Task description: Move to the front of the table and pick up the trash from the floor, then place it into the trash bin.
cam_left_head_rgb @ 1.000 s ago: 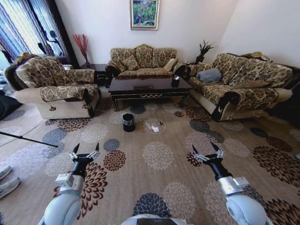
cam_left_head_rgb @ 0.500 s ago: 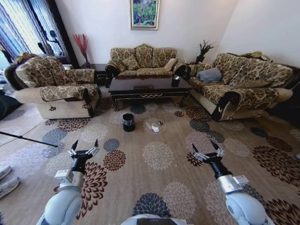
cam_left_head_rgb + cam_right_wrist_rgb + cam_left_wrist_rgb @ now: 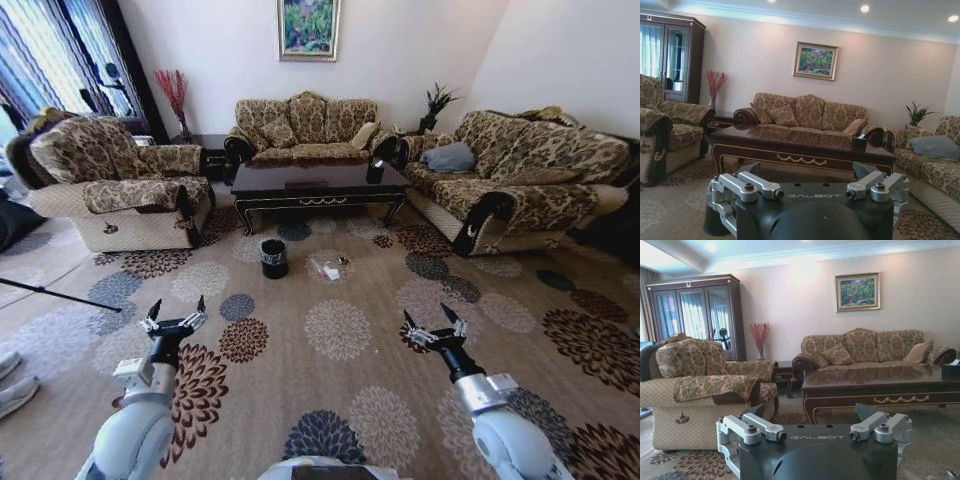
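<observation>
Small round black trash bin (image 3: pixel 273 258) with clear bag liner stands on the beige flowered carpet (image 3: pixel 340 330) before the glossy dark brown coffee table (image 3: pixel 318 180), contents not discernible. Bottle-and-paper trash (image 3: pixel 331 269) lies just beside it. Left gripper (image 3: pixel 173 318) and right gripper (image 3: pixel 433 327) hover low, spread wide, empty.

Surface finishes, living-room scene.
Table (image 3: pixel 318 184): dark wood, high gloss, mirror-like top, gold ornament on apron. Floor (image 3: pixel 340 330): matt woven carpet. Trash bin (image 3: pixel 273 259): black, lined with crinkly clear plastic. Left gripper (image 3: pixel 173 316) and right gripper (image 3: pixel 433 327): brushed silver metal links on matt black housing, fingers spread.
</observation>
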### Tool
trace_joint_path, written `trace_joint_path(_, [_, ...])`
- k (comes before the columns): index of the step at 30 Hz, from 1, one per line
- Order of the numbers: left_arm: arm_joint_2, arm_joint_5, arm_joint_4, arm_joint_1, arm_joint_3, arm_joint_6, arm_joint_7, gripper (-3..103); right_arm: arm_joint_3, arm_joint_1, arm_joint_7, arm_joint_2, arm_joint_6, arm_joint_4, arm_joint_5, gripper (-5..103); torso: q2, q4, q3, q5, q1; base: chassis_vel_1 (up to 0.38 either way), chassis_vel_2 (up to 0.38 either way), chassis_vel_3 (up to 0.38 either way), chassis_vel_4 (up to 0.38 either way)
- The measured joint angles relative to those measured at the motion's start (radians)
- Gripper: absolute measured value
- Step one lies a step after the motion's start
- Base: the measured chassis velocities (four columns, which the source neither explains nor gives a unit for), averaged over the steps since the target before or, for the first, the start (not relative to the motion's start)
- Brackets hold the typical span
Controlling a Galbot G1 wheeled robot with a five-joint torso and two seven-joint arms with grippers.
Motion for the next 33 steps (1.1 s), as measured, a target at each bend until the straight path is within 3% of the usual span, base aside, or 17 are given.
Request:
trace_joint_path(24, [0.007, -0.011, 0.024, 0.028, -0.029, 0.0, 0.011, 100, -0.048, 0.02, 0.0, -0.002, 0.002, -0.036, -0.016, 100, -0.11, 0.0001, -0.06, 0.0001, -0.05, 0.0, 0.0, 0.0, 0.0])
trace_joint_path(26, [0.003, -0.003, 0.025, 0.028, -0.026, 0.0, 0.011, 100, -0.045, 0.017, 0.0, 0.002, 0.007, -0.041, -0.022, 100, -0.138, 0.0001, -0.076, 0.0001, -0.062, 0.0, 0.0, 0.0, 0.0])
trace_joint_path(33, [0.0, -0.004, 0.029, 0.029, -0.032, 0.0, 0.017, 100, -0.047, 0.014, -0.001, 0.008, 0.009, -0.037, -0.028, 100, -0.17, 0.0003, -0.094, 0.0001, -0.075, 0.0, 0.0, 0.0, 0.0])
